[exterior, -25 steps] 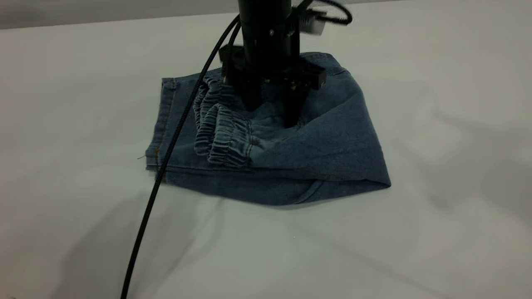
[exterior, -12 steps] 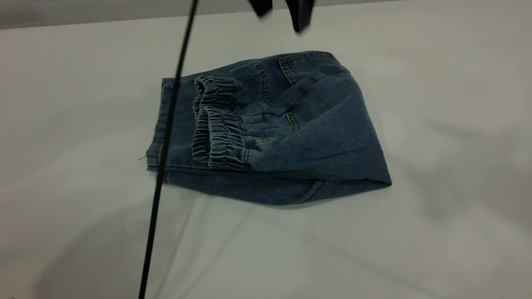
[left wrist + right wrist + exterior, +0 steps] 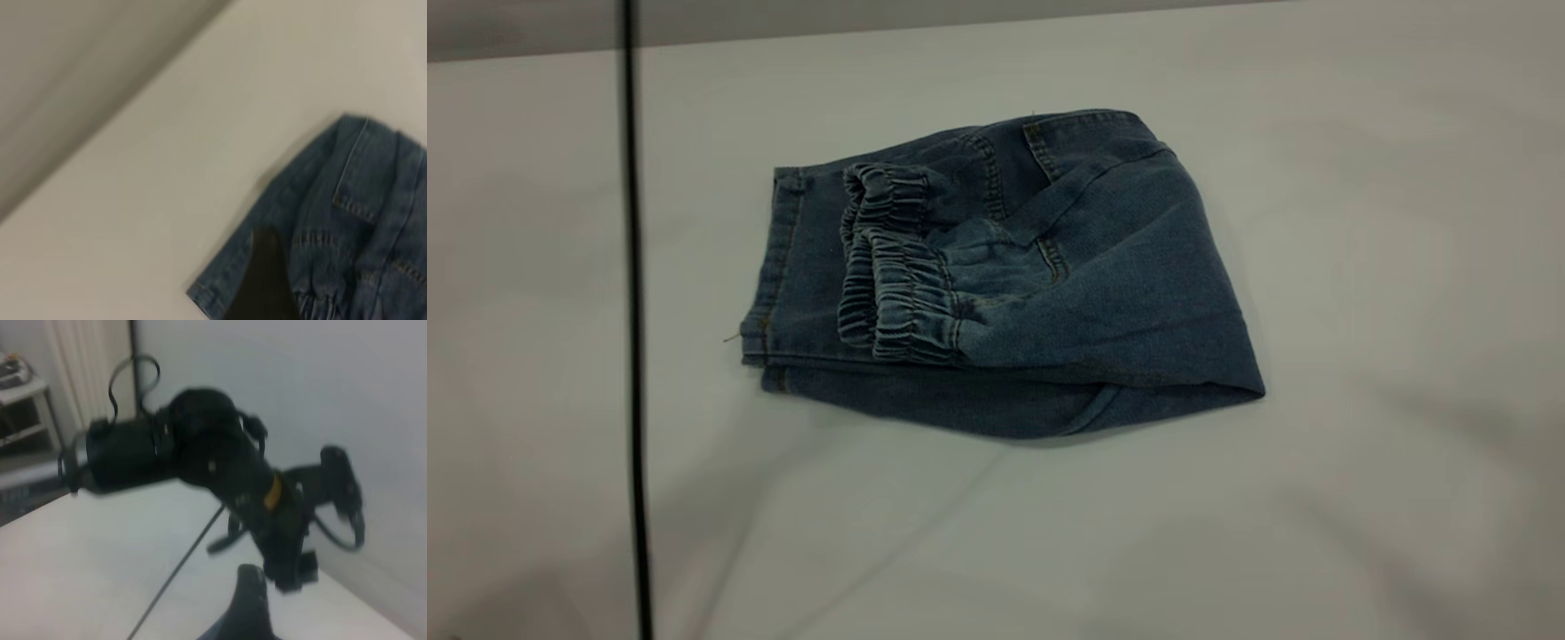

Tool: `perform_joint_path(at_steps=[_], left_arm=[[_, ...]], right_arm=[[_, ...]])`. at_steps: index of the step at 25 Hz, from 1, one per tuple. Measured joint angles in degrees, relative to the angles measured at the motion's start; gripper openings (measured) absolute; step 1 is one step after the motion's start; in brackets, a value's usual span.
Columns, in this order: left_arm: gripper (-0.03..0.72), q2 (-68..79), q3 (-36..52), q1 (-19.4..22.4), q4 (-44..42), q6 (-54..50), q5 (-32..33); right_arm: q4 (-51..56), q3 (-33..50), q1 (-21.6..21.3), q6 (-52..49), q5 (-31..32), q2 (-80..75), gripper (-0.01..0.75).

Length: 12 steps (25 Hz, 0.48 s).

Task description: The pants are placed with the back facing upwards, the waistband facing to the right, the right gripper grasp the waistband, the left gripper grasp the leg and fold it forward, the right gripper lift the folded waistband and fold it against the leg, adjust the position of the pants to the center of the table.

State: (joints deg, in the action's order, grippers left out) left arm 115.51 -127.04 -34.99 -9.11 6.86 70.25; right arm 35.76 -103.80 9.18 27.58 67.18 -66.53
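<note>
One pair of blue washed-denim shorts, the pants [image 3: 1040, 284], lies folded into a compact bundle a little above the middle of the exterior frame, resting flat on the table [image 3: 1360, 267], a broad surface under a smooth pale grey cloth. The gathered, pleated elastic waistband [image 3: 889, 267] sits on top of the bundle toward its left side, doubled over so that its ruffles face left. Just left of the waistband a stitched hem edge [image 3: 783, 258] of the lower layer shows beyond it. A back patch pocket [image 3: 1049, 169] with visible seams lies at the upper middle of the bundle. The fold runs along the right and lower edges, ending in a point at the lower right.

No end effector appears in the exterior frame; only a thin black cable [image 3: 633, 356] hangs nearly straight down the left side of it, well apart from the denim.

In the left wrist frame, a dark fingertip of the left end effector [image 3: 267, 280] shows at the lower edge in front of the pants, above them rather than on them. I cannot tell how far it is open, and nothing is seen in its hold.

In the right wrist frame, one dark fingertip of the right end effector [image 3: 250, 603] shows at the lower edge; its opening cannot be told either. Beyond it stands the black left arm [image 3: 213, 473] with an orange band.
</note>
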Motion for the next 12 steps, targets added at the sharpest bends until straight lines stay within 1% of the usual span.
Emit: perform_joint_path(at_steps=[7,12], left_arm=[[0.546,-11.9,1.7,0.0,0.0,-0.2,-0.1],[0.546,-21.7,9.8,0.0,0.0,-0.3,-0.2]], right_arm=[[0.2,0.0,0.0,0.0,3.2,9.3,0.552],[0.2,0.0,0.0,-2.0,3.1,14.3,0.552]])
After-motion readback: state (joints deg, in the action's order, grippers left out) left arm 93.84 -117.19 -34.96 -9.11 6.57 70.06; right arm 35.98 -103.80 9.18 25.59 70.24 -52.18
